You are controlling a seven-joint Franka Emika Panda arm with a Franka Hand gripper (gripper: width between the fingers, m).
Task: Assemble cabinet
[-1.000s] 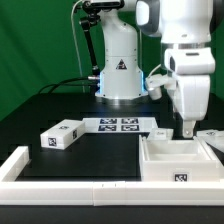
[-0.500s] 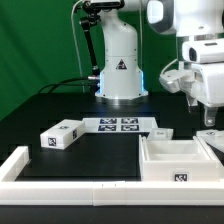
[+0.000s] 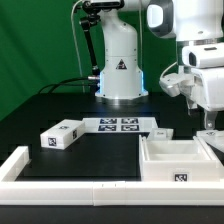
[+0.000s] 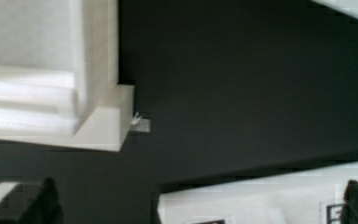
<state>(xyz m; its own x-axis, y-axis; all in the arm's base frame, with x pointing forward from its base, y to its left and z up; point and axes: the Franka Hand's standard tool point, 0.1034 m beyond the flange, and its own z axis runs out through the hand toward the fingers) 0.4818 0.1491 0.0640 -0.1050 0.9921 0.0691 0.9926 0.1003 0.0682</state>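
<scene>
A black table (image 3: 100,150) fills the foreground under bright, even light. Behind the table, a plain green backdrop (image 3: 40,40) covers the whole rear of the scene. A low white border rail (image 3: 70,185) runs along the table's near edge.

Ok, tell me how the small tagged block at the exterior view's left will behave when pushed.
The block looks like stiff plastic, so probably rigid and light. Flat-sided and lying low on the black table, it should slide rather than roll or tip.
</scene>
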